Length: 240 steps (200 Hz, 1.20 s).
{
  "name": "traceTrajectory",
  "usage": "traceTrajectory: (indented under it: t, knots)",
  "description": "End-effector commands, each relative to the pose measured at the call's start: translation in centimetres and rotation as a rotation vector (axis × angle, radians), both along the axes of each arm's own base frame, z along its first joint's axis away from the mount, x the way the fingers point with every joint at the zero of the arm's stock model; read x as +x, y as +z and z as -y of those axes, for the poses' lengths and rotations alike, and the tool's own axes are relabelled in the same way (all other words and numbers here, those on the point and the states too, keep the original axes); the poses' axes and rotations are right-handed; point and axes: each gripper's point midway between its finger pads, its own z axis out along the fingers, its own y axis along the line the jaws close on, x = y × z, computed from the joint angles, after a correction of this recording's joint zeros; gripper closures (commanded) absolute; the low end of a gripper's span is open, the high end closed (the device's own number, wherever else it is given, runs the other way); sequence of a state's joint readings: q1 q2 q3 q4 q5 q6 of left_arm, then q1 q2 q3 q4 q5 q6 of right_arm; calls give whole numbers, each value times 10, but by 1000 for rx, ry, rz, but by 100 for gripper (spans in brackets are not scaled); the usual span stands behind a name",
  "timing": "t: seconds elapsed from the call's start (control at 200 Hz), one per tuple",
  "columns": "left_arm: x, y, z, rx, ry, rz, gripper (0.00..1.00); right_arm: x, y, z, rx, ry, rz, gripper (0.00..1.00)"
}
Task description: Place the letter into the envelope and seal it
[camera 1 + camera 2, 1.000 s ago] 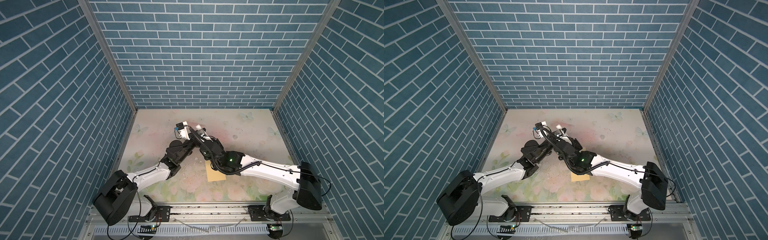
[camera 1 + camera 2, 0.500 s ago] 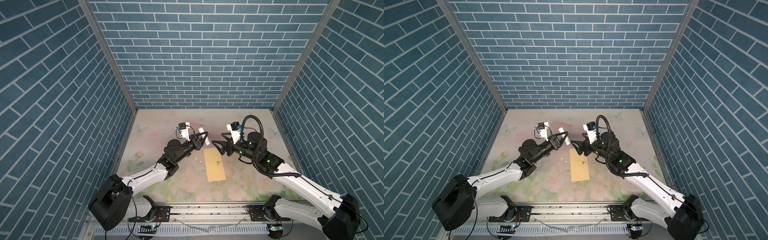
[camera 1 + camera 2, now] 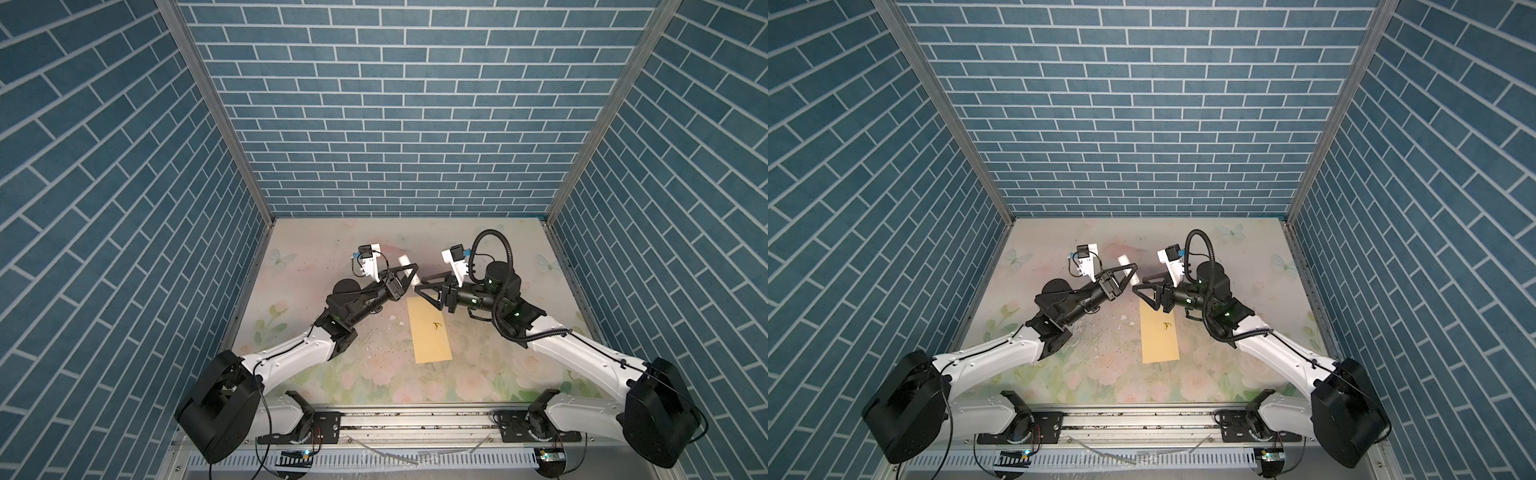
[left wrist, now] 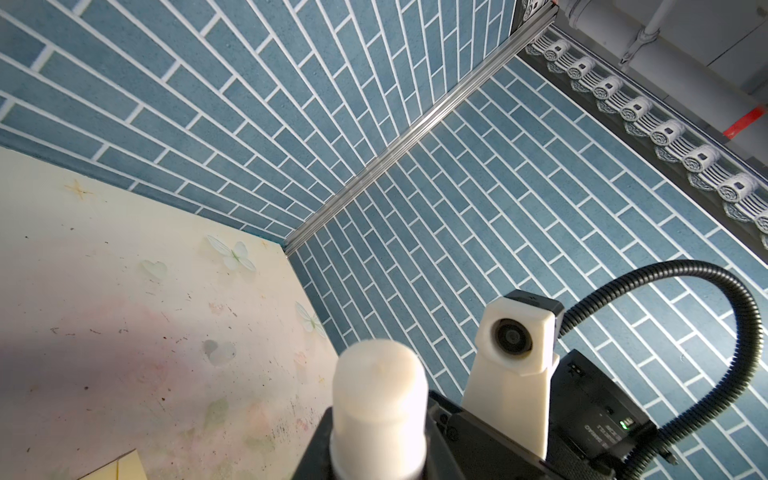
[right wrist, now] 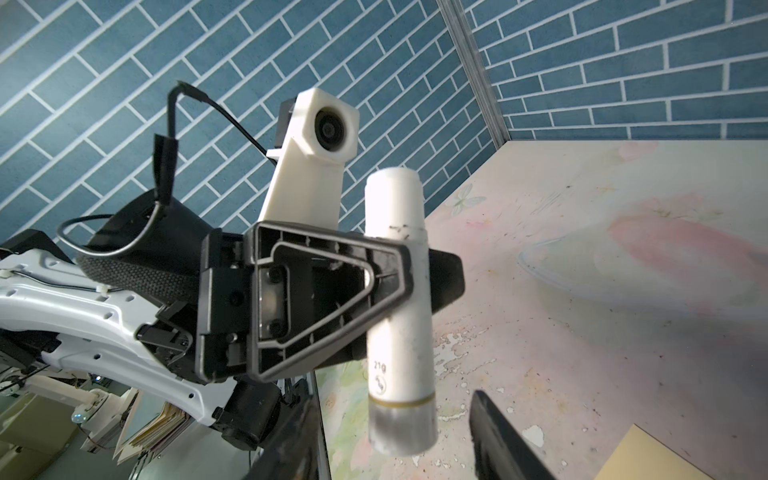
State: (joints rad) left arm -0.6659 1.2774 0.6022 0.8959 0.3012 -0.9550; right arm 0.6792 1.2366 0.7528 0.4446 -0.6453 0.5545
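The envelope (image 3: 430,332) lies flat on the table (image 3: 490,374), close to the middle. Its long sides run from the front to the back. It is yellow-tan and has a small dark mark (image 3: 436,325) on top. In both top views it looks like one long, plain shape. Nothing touches it.

Just past its far end, up in the air, the two arms meet tip to tip. The left end effector (image 3: 409,272) pinches a white glue stick (image 5: 397,291) around its middle and holds it tight. The stick pokes out on both sides of the black fingers (image 5: 332,286).

The right end effector (image 3: 419,282) has its fingers spread apart. In the right wrist view they sit one on each side of the stick's grey end (image 5: 401,428), with a gap on both sides, so it holds nothing.

A few small white bits (image 3: 392,328) lie on the table beside the envelope. Blue brick walls (image 3: 395,124) stand around the table.
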Motion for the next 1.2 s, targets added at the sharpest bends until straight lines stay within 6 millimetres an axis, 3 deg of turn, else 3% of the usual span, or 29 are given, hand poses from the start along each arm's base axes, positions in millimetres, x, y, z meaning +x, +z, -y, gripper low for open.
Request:
traceTrajectory:
  t: [0.0, 0.205, 0.425, 0.55, 0.695, 0.79, 0.99, 1.195]
  knots:
    - [-1, 21, 0, -39, -9, 51, 100, -1, 8, -4, 44, 27, -6, 48]
    - [0, 20, 1, -38, -9, 50, 100, 3, 8, -6, 55, 25, -15, 60]
    - [2, 14, 1, -31, -3, 43, 100, 10, 10, -6, 61, -16, -25, 80]
    - [4, 7, -1, -13, 15, 34, 100, 24, 10, 2, 37, -125, -19, 100]
    - [8, -3, -2, 37, 39, 21, 100, 41, 9, 19, -38, -312, 44, 100]
    - [9, -9, -3, 58, 52, 13, 100, 45, 10, 25, -197, -459, 161, 100]
    - [12, -13, -1, 68, 57, 2, 100, 50, 19, 16, -524, -664, 438, 100]
    - [14, -17, -1, 74, 63, -7, 100, 55, 18, -8, -828, -818, 681, 100]
